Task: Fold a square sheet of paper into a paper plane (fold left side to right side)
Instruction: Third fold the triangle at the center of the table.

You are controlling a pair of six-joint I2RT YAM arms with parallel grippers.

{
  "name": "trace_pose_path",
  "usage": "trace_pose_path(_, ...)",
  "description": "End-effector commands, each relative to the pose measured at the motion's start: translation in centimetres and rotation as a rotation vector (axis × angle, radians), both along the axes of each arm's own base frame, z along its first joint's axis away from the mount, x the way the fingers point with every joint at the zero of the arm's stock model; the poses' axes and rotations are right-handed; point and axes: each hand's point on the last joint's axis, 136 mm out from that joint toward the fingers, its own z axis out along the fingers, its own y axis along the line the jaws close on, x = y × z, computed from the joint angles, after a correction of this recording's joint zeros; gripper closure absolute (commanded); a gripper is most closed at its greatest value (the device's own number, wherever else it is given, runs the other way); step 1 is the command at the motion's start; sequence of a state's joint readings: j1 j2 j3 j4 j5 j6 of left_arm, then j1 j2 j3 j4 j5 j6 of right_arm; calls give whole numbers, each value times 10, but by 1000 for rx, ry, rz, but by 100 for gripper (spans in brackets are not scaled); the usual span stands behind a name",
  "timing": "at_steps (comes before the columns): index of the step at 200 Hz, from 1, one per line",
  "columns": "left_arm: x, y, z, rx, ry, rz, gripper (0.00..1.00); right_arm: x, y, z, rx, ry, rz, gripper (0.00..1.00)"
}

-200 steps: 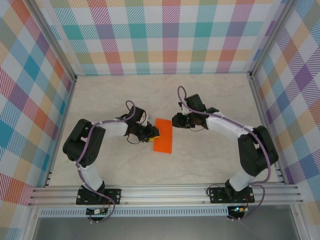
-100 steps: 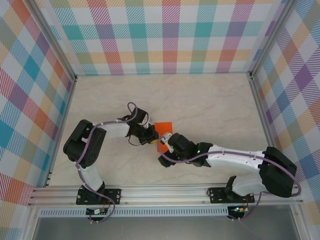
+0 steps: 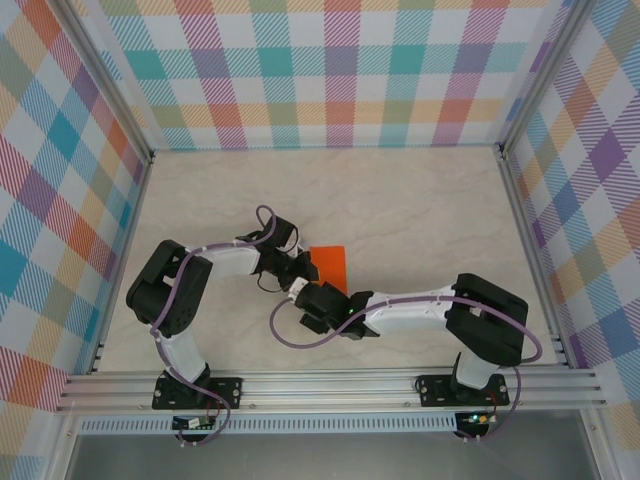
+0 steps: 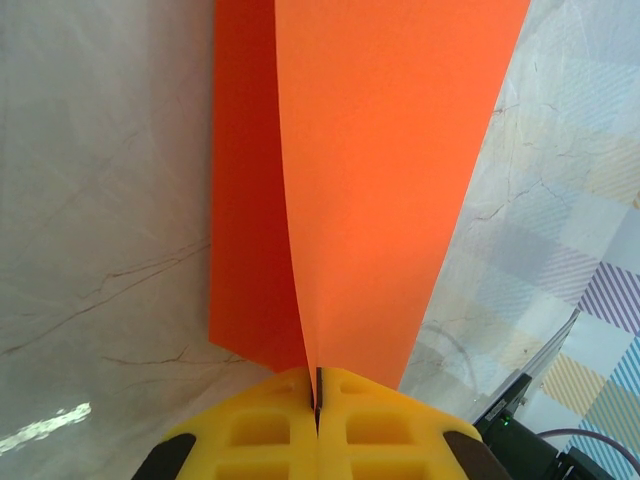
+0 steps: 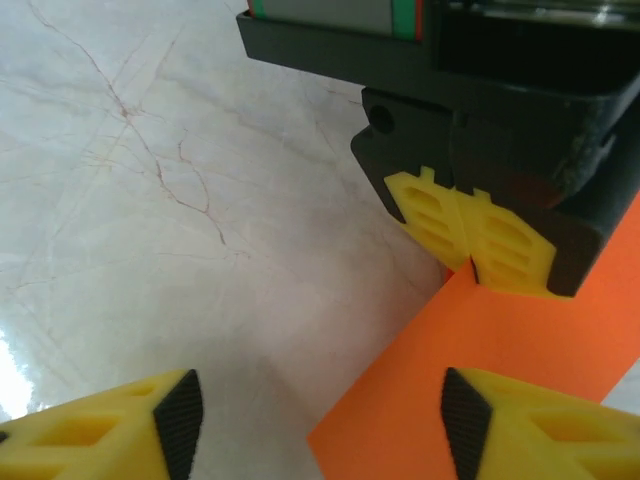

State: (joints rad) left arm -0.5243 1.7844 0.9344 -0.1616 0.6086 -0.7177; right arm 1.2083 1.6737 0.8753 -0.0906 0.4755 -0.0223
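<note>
Square sheet of paper [image 3: 330,262]: one, bright orange, plain, no marks. It lies near the middle of the counter [image 3: 430,210], slightly toward the near edge, between the two arms' working ends. From above it reads as a narrow upright strip, not a full square.

Left wrist view: paper [image 4: 390,180] shows two layers. The upper one is brighter and rises smoothly from the pinch point. A darker strip of the lower layer shows along its left side, flat on the counter. Edges look clean; no sharp crease can be made out near the pinch.

Left fingers [image 3: 304,270]: one pair, yellow, closed tight with the paper's near edge clamped between them [image 4: 317,392]. The right wrist view shows the same clamp from the other side: left fingers [image 5: 470,245] pressed together on the sheet's [image 5: 520,340] edge, black housing behind them.

Right fingers [image 3: 309,293]: one pair, just beside the left pair, on the near-left side of the sheet. Their yellow pads [image 5: 120,430] stand well apart, gripping nothing. An orange corner lies low between them; whether either pad touches it, cannot tell.

Arms: two, both reaching inward. Counter is pale, marbled. Checked walls [image 3: 340,70] on three sides.
</note>
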Motion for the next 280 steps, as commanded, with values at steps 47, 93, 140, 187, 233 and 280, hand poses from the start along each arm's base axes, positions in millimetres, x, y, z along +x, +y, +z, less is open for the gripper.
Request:
trace_pose_path(47, 2, -8, 17, -10, -22, -21, 97, 8, 4, 16, 4, -62, 4, 76)
trace_pose_path(93, 4, -8, 19, -3, -30, -30, 95, 6, 1, 16, 2, -49, 5, 100)
trace_pose_path(140, -2, 6, 28, 48, -37, -50, 67, 4, -2, 14, 57, 23, -13, 100)
trace_pose_path(187, 0, 38, 41, 66, -25, -36, 48, 7, -8, 11, 69, 68, -28, 100)
trace_pose_path(233, 30, 34, 67, 25, -95, -53, 49, 7, -9, 10, 81, 90, -33, 100)
trace_pose_path(280, 61, -14, 59, -43, -87, -145, 73, 7, -9, 10, 92, 104, -44, 100)
